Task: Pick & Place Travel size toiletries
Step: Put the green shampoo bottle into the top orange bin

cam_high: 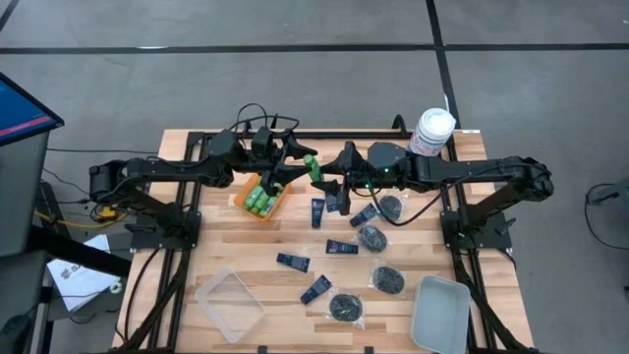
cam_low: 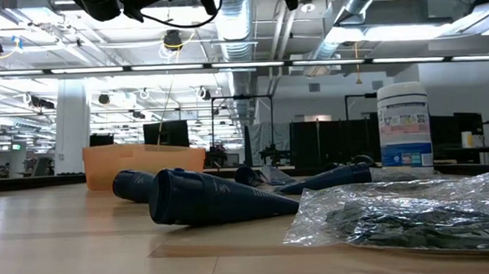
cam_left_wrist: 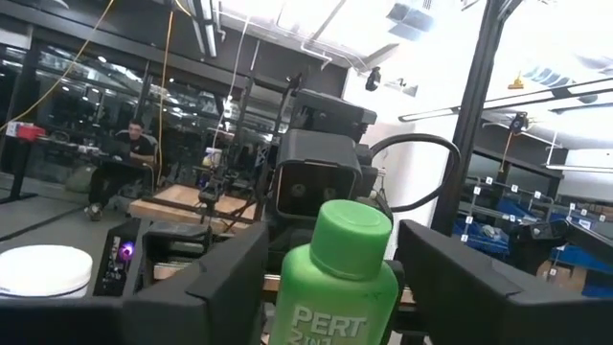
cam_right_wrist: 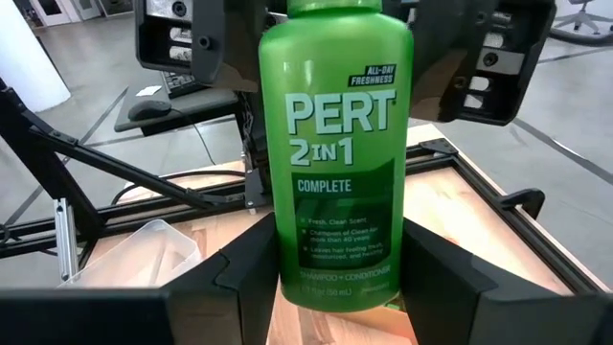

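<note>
A green bottle (cam_high: 313, 167) hangs high over the table's far middle, between my two grippers. My right gripper (cam_right_wrist: 335, 287) is shut on its lower end. My left gripper (cam_left_wrist: 330, 287) comes from the opposite side, with its fingers still closing around the bottle below the green cap (cam_left_wrist: 352, 235). An orange bin (cam_high: 243, 193) under my left arm holds more green bottles (cam_high: 260, 202). Several navy tubes (cam_high: 342, 247) and black pieces in clear packets (cam_high: 387, 279) lie flat on the wooden table (cam_high: 197, 236). My left gripper has the green bottle's upper body (cam_left_wrist: 287, 297), just below the cap, between its two fingers (cam_left_wrist: 225, 287), coming about level from the table's left. My right gripper pinches the bottle's bottom end (cam_right_wrist: 287, 278) between its two fingers (cam_right_wrist: 239, 287), coming about level from the table's right. The bottle stands roughly upright, cap up, lifted clear of the table.
A large white canister (cam_high: 432, 131) stands at the far right. At the near left lies a clear tray (cam_high: 230, 305), at the near right a grey tray (cam_high: 440, 313). A person sits far off in the room (cam_left_wrist: 134, 153).
</note>
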Motion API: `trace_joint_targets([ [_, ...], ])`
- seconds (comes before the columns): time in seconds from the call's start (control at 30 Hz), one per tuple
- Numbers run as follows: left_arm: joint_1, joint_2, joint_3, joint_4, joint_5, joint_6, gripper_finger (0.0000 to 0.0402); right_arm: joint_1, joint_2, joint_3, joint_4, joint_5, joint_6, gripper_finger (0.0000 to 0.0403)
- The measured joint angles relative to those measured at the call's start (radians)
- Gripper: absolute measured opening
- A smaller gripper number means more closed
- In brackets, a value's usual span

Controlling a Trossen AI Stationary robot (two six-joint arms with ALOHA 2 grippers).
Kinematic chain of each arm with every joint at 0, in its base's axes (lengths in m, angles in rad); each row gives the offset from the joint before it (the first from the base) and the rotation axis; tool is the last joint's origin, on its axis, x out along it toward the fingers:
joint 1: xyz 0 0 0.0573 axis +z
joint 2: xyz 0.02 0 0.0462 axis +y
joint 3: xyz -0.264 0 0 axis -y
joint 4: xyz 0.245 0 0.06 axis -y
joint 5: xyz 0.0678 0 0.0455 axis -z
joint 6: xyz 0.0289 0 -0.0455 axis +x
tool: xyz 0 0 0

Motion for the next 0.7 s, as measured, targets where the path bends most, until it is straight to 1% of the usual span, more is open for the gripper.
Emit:
trace_joint_targets([
  [0.17, 0.000, -0.001, 0.000, -0.017, 0.002, -0.020, 0.0162, 0.001, 0.000, 0.000, -0.003, 0.000, 0.000, 0.0181],
  [0.27, 0.000, -0.002, 0.000, -0.017, 0.002, -0.029, 0.0142, 0.002, 0.000, 0.000, -0.004, -0.001, -0.008, 0.0179],
  [0.4, 0.000, -0.002, 0.000, -0.017, 0.003, -0.030, 0.0143, 0.002, 0.000, 0.000, -0.004, -0.005, -0.008, 0.0177],
  [0.5, 0.000, -0.002, 0.000, -0.017, 0.002, -0.027, 0.0145, 0.002, 0.000, 0.000, -0.004, -0.007, -0.004, 0.0182],
  [0.6, 0.000, -0.002, 0.000, -0.018, 0.002, -0.026, 0.0144, 0.001, 0.000, 0.000, -0.007, -0.007, 0.015, 0.0196],
  [0.7, 0.001, -0.001, -0.002, -0.027, 0.001, -0.030, 0.0144, 0.001, 0.000, 0.000, -0.003, -0.007, 0.017, 0.0219],
])
